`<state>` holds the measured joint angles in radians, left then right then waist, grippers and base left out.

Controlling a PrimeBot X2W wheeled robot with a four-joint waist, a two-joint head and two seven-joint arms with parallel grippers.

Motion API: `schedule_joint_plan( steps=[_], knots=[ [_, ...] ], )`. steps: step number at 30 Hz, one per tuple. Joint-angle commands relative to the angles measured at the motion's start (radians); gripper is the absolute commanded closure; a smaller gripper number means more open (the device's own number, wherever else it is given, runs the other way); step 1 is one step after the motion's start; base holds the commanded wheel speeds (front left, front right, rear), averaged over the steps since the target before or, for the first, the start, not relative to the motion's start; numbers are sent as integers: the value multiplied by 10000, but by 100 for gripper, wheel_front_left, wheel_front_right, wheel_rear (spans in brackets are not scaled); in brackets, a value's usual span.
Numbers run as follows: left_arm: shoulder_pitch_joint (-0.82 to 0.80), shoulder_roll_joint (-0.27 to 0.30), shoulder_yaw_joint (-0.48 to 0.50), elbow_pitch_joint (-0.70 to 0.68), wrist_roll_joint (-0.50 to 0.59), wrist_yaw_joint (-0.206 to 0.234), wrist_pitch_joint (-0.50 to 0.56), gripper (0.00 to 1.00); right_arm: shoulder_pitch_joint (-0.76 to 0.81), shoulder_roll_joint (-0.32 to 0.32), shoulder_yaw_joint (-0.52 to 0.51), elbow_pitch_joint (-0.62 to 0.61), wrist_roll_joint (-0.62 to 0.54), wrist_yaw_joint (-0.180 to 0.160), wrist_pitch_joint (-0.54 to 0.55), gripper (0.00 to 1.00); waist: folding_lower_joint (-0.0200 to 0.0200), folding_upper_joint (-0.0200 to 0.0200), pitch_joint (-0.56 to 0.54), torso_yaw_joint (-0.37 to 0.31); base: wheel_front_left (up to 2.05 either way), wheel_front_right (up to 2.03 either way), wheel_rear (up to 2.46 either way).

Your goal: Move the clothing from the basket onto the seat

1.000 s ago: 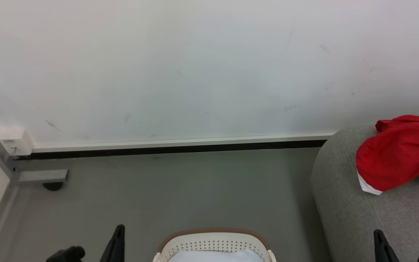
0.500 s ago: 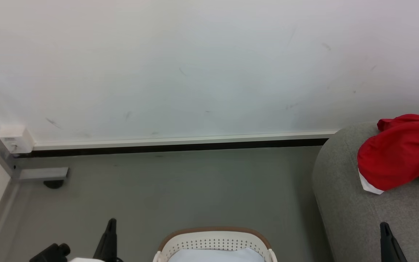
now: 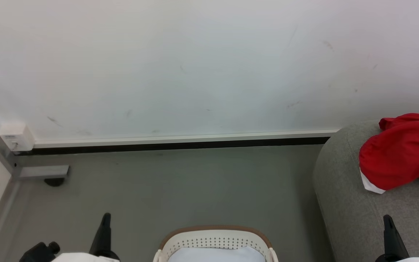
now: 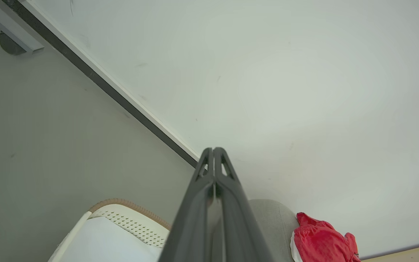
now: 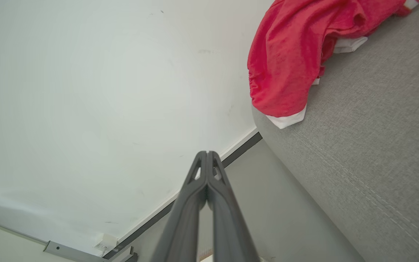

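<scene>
So in that last second both arms drifted outward from the basket [image 3: 215, 228]. My left fingers [image 4: 214, 150] slid further out on the basket's left and my right fingers [image 5: 207, 153] further out on its right. Both tips sat a bit higher in the head view than before, with pale bits of my forearms [image 3: 82, 257] now poking in at the bottom edge. The whole view had nudged a touch too, so some of that was just my head moving. Both pairs of fingers were pressed flat together with nothing between them, so I wasn't carrying anything. The clothing [image 3: 400, 153] hadn't budged. It was a crumpled red heap with white trim lying on the seat [image 3: 344, 203], off to the basket's right and further toward the wall [image 3: 195, 72], well apart from the basket. What I could see of the basket's inside looked pale, no red in it, but the near part was cut off, so I couldn't tell if it was actually empty. My read was that the drop-off was done and I was backing away, so next was either another dip into the basket or calling it finished.
</scene>
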<state>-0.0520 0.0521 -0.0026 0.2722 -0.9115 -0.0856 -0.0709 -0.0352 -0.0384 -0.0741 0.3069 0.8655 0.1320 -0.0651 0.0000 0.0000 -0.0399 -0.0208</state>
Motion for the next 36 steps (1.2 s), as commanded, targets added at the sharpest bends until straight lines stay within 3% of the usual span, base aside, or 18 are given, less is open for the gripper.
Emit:
schedule_joint_plan(
  steps=[1, 36],
  knots=[
    [-231, 39, 94, -177, -354, 33, 78, 100, -241, -118, -57, -164, 290, -9, 52, 100, 0, 0, 5, 3, 0, 0, 0],
    [-444, 16, 714, -578, -4034, 92, 1055, 100, -668, -176, -224, -364, 4291, -16, 997, 100, 0, 0, 178, 97, 0, 0, 0]
  ],
)
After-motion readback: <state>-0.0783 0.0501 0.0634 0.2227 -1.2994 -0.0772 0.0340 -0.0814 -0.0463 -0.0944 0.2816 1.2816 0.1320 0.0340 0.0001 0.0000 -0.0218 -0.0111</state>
